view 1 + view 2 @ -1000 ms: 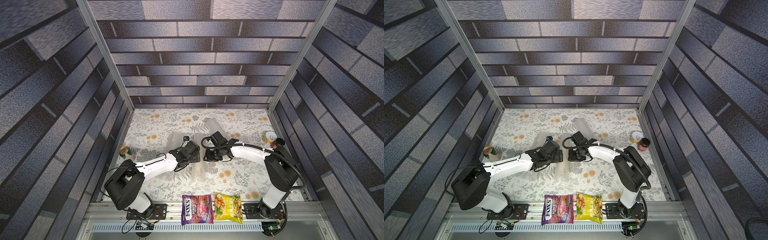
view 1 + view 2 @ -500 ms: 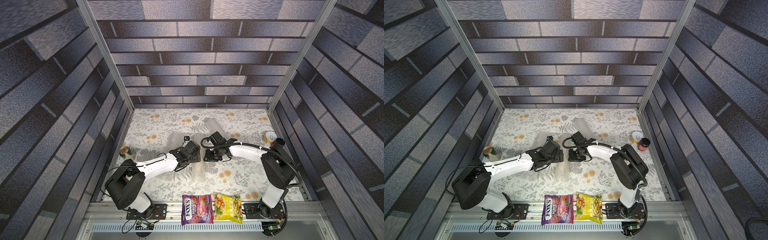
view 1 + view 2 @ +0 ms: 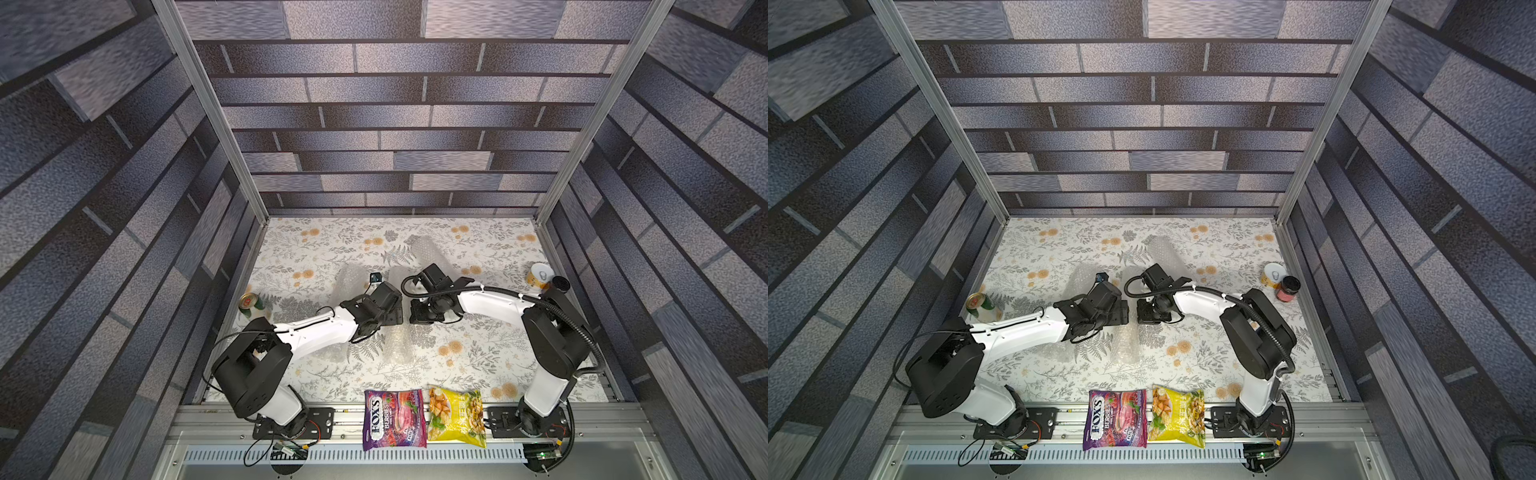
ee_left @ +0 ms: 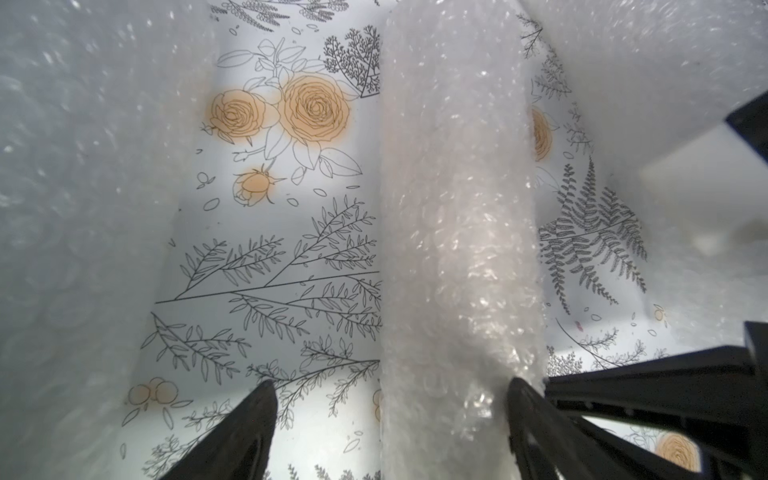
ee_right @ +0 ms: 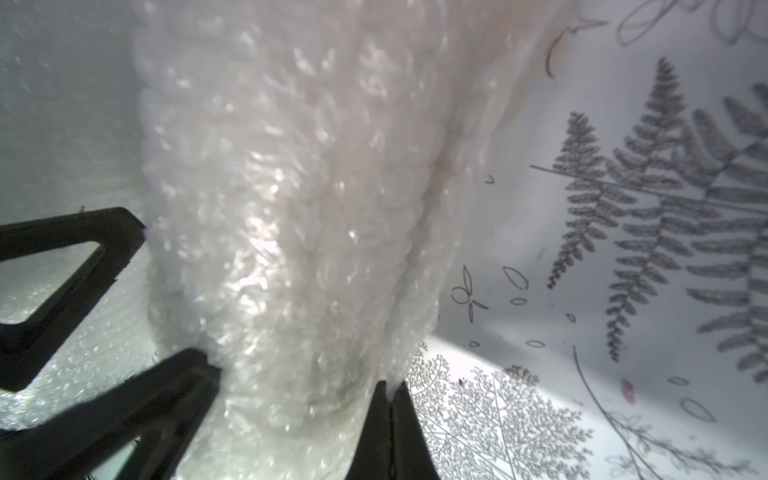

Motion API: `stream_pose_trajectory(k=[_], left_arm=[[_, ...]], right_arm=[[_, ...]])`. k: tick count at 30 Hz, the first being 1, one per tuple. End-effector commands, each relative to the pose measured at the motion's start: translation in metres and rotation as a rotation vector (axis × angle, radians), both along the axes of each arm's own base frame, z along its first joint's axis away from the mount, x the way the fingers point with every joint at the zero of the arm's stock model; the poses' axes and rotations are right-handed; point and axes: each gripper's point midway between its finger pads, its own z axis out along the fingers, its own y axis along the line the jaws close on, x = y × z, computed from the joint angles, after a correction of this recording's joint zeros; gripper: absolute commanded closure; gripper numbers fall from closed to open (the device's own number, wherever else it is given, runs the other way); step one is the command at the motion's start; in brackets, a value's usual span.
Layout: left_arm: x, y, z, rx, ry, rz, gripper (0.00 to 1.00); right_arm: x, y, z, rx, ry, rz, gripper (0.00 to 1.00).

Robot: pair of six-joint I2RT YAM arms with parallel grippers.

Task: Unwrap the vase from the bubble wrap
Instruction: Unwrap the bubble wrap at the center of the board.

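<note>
A whitish bubble wrap roll [image 3: 399, 349] [image 4: 457, 232] lies mid-table between both grippers in both top views. My left gripper [image 4: 392, 415] [image 3: 395, 319] is open and straddles the roll, which sits close to one finger [image 4: 528, 415] and apart from the other. My right gripper [image 5: 390, 411] [image 3: 415, 319] is shut, with a thin edge of the bubble wrap [image 5: 299, 216] pinched between its fingertips. In the right wrist view the left gripper's black fingers [image 5: 174, 395] touch the roll's other side. The vase is hidden; only wrap shows.
Two more bubble wrap rolls [image 3: 351, 278] [image 3: 430, 249] lie one on each side, the right one farther back. A green can [image 3: 249, 301] stands at the left edge. A yellow can [image 3: 539, 275] and a dark-lidded jar [image 3: 559, 284] stand at the right. Two snack bags [image 3: 394, 417] [image 3: 457, 415] rest on the front rail.
My right gripper has closed onto the wrap's edge. Both arms stay almost where they were, and the left gripper stays open.
</note>
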Motion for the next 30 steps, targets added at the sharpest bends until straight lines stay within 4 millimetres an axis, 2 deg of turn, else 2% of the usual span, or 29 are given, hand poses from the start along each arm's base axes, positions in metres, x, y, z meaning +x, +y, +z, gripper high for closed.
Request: stream_pose_trajectory(k=[1, 12, 30], left_arm=[[-0.026, 0.038, -0.040, 0.116, 0.139, 0.033, 0.13], [-0.030, 0.060, -0.052, 0.107, 0.169, 0.088, 0.13], [-0.034, 0.071, -0.067, 0.112, 0.198, 0.115, 0.13]], right_arm=[[-0.005, -0.003, 0.006, -0.014, -0.003, 0.019, 1.00], [-0.006, -0.011, -0.003, -0.059, -0.009, 0.026, 1.00], [-0.005, -0.024, -0.014, -0.126, -0.023, 0.031, 1.00]])
